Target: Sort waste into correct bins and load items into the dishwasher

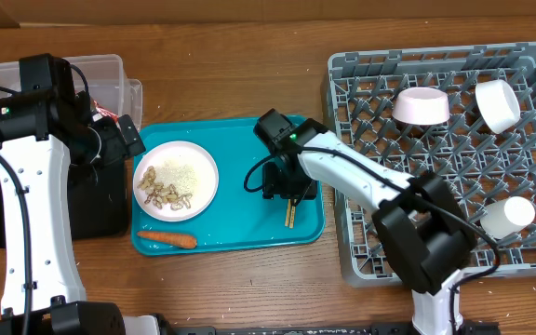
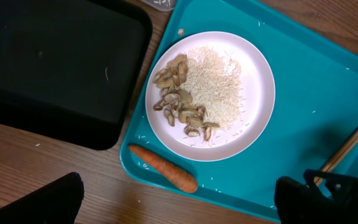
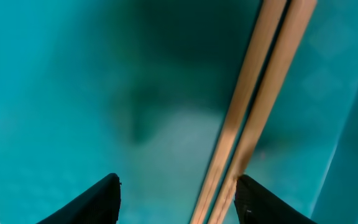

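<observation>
Overhead: R pincer [image 1: 287,189] fingers apart, straddling chopsticks [image 1: 289,220] on teal tray [image 1: 240,233], 3 o'clock of plate [image 1: 207,160] w/ rice [image 1: 184,173]; L pincer [image 2: 179,202] also apart, at plate's 10 o'clock.

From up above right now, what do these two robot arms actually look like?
Both arms look alike: the left arm and right arm have smooth white shells joined by chunky black joints. Thin black cables loop alongside. A small green light glows near the right wrist. The fingers are black and tapered.
</observation>
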Robot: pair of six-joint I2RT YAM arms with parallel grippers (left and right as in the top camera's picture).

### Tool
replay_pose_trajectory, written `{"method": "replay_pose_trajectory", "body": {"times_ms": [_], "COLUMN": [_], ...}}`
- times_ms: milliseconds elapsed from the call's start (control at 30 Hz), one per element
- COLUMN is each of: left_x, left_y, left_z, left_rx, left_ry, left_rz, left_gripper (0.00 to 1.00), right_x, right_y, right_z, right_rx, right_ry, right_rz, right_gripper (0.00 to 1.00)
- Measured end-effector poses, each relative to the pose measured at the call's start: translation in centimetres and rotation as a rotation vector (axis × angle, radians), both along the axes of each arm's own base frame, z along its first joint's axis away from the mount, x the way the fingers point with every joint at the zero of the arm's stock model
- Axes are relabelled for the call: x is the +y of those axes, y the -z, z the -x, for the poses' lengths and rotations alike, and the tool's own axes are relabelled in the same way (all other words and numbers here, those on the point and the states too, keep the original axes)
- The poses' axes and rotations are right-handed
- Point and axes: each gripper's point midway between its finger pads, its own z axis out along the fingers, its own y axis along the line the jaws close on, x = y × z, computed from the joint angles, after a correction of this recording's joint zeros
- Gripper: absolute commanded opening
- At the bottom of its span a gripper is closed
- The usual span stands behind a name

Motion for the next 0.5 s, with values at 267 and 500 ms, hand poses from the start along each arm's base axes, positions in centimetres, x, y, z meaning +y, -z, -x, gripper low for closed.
{"method": "replay_pose_trajectory", "body": {"times_ms": [267,500], "left_x": [0.0,0.0], "left_y": [0.0,0.0], "left_z": [0.0,0.0], "left_rx": [0.0,0.0], "left_ry": [0.0,0.0], "left_rz": [0.0,0.0], "left_gripper": [1.0,1.0], "right_x": [-0.11,-0.81], "right_y": [0.82,0.83], "right_z": [-0.14,0.39], "right_rx": [0.004,0.028], "right_ry": [0.011,0.019], "right_rz": [0.015,0.044], "right_gripper": [0.61,0.56]}}
